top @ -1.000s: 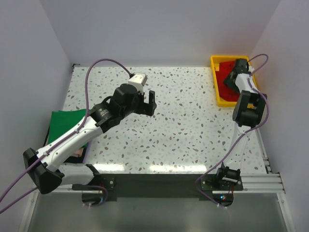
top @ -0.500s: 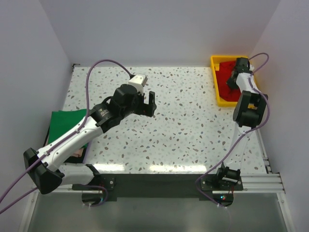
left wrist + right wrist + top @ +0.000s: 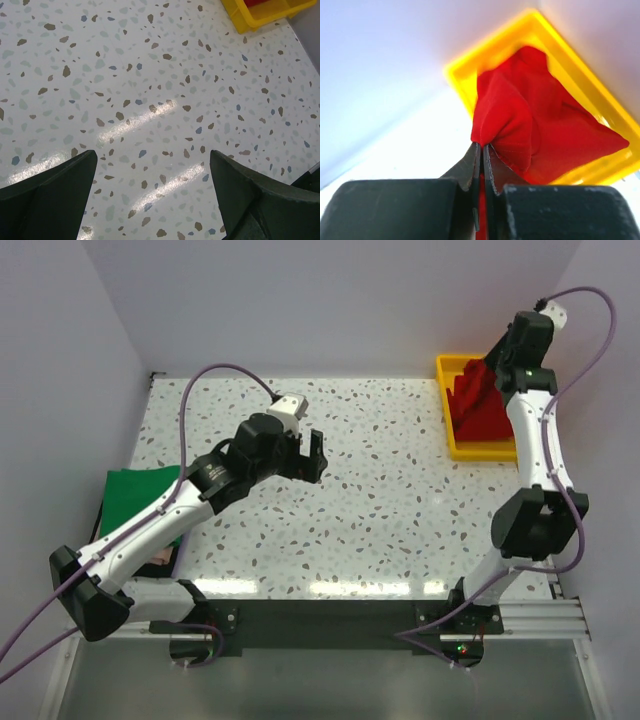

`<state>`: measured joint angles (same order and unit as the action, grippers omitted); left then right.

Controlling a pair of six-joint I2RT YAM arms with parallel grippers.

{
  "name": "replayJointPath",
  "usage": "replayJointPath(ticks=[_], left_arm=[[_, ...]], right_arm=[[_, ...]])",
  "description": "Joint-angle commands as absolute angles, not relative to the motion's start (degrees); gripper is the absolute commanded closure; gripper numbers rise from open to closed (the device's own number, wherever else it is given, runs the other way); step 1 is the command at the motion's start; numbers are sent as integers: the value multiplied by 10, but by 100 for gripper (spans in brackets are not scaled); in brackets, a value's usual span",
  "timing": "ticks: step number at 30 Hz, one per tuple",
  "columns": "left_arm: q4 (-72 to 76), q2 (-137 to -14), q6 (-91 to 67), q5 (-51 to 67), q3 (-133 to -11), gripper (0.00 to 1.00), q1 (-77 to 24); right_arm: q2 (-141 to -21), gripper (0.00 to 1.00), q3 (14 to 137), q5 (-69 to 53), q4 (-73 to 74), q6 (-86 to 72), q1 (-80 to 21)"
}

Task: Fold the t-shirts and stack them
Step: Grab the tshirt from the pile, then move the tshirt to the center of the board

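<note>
- Plainly, the right jaws were clenched on a pinch of the red t-shirt (image 3: 478, 400), holding that bunched fold above the yellow tray (image 3: 484, 452) at the far right corner of the tabletop (image 3: 380, 510).
- The cloth hung from the pinch in a stretched cone, and its lower part lay inside the tray, so the shirt was only partly out.
- The left jaws stood wide apart with nothing between them, hovering above the bare middle of the tabletop, well apart from both shirts.
- The dark green t-shirt (image 3: 135, 495) lay folded at the left edge of the tabletop, partly under the left arm (image 3: 170, 515).
- The step in hand looked like drawing the red shirt out of the tray for folding.
- To do it well, the lift probably needed to go straight up until the trailing hem cleared the tray wall, and only then swing toward the middle. A sideways pull too soon could catch the rim and drag the tray along.
- The hold was a thin pinch of soft cloth, so a slow, even carry seemed wise to keep it from slipping.
- Once over open tabletop, the shirt would best be lowered hem first so that it spread out. The free left jaws could then take a second corner and pull it flat.
</note>
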<state>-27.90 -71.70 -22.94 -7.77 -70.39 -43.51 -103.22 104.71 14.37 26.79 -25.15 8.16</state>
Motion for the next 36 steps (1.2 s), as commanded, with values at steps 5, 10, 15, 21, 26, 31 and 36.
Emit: replayJointPath(ticks=[5,10,15,21,26,31,36], left_arm=[[-256,-719,-235,-76,-713,0,-428],[-253,-717,-244,-80,-708,0,-424],[-248,-715,-258,-84,-703,0,-417],[-243,-710,-274,-86,-695,0,-412],[-240,-711,-285,-84,-686,0,-412],[-229,-713,-297,-75,-667,0,-412],[-195,-743,-315,-17,-640,1,-412]], right_arm=[[-862,100,1095,135,183,-220,7],[-800,100,1121,40,131,-258,-32],[-777,100,1156,-46,99,-306,-61],[-791,100,1180,-73,88,-337,-74],[-823,100,1178,-99,86,-360,-75],[-881,100,1101,-119,103,-383,-75],[-909,95,959,-71,114,-366,-71]])
